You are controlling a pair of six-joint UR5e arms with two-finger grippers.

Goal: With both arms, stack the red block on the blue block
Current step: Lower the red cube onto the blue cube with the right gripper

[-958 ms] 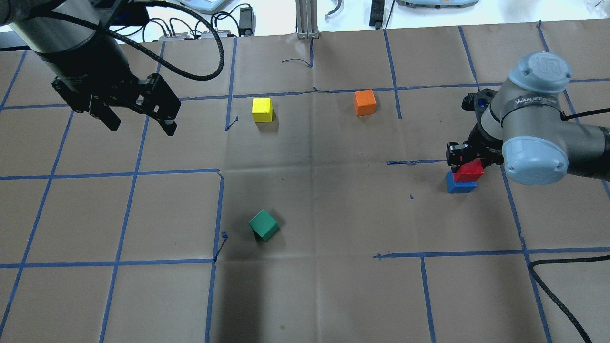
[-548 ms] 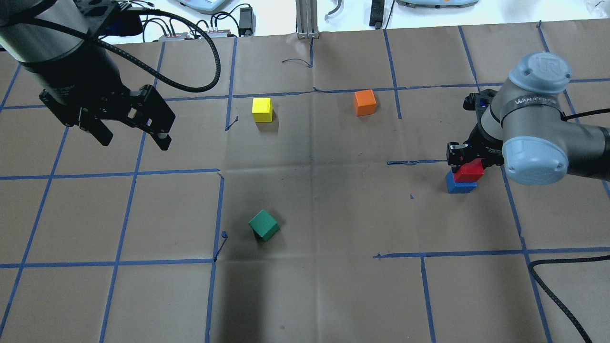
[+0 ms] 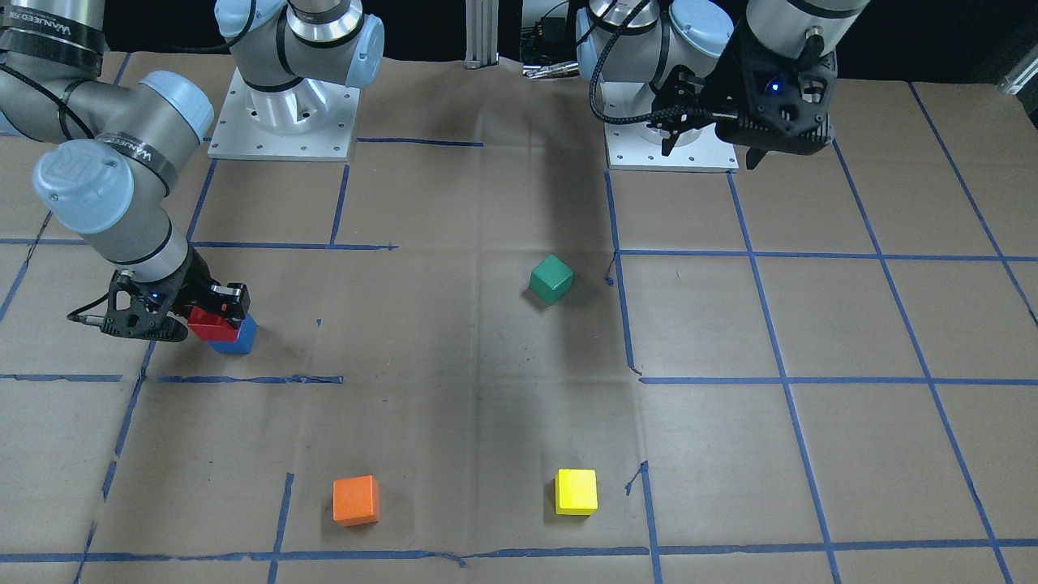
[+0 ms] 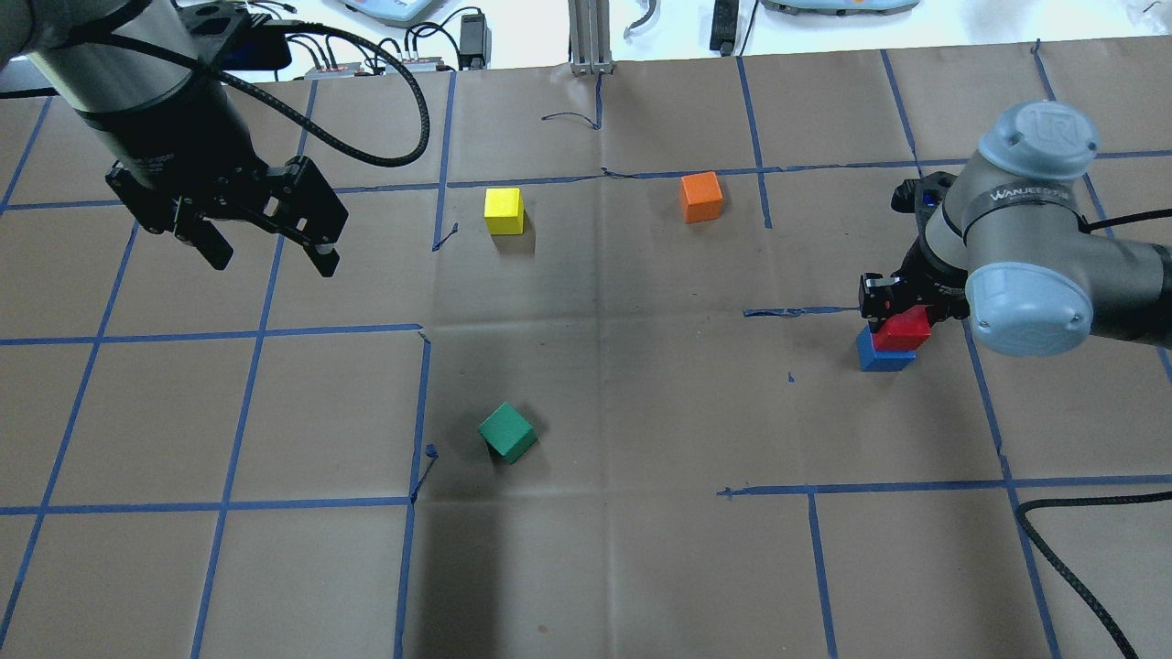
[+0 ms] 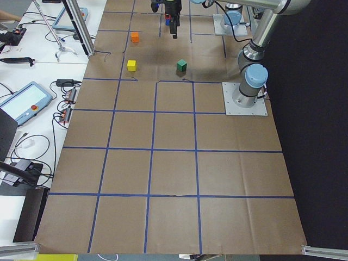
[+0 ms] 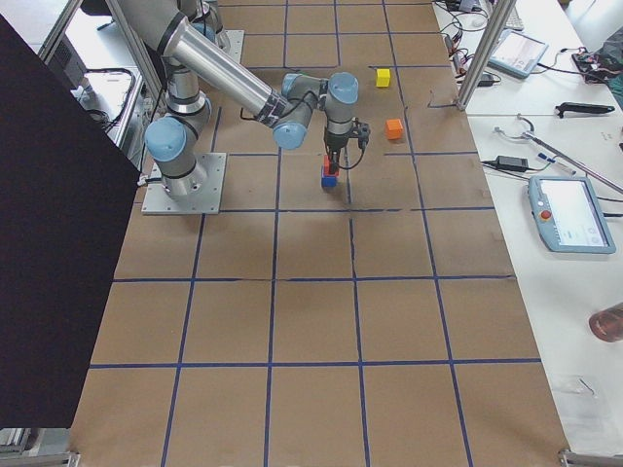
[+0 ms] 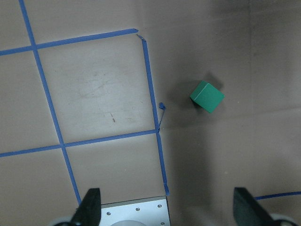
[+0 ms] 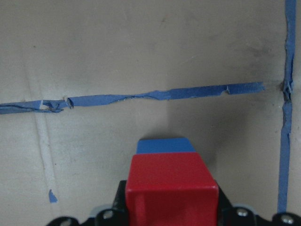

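The red block (image 4: 903, 329) sits on top of the blue block (image 4: 884, 358) at the right of the table, slightly offset. My right gripper (image 4: 901, 317) is shut on the red block, with a finger on each side. The right wrist view shows the red block (image 8: 171, 188) between the fingers and the blue block (image 8: 164, 146) just under and beyond it. The front-facing view shows the same stack: red block (image 3: 212, 324) on blue block (image 3: 237, 339). My left gripper (image 4: 270, 254) is open and empty, held high over the table's far left.
A green cube (image 4: 506, 432) lies tilted mid-table, and it also shows in the left wrist view (image 7: 207, 96). A yellow cube (image 4: 504, 210) and an orange cube (image 4: 701, 197) stand farther back. A black cable (image 4: 1067, 558) curls at the near right.
My left gripper drifted left and then back to the right, staying open. The right gripper and the red-on-blue stack have not moved.
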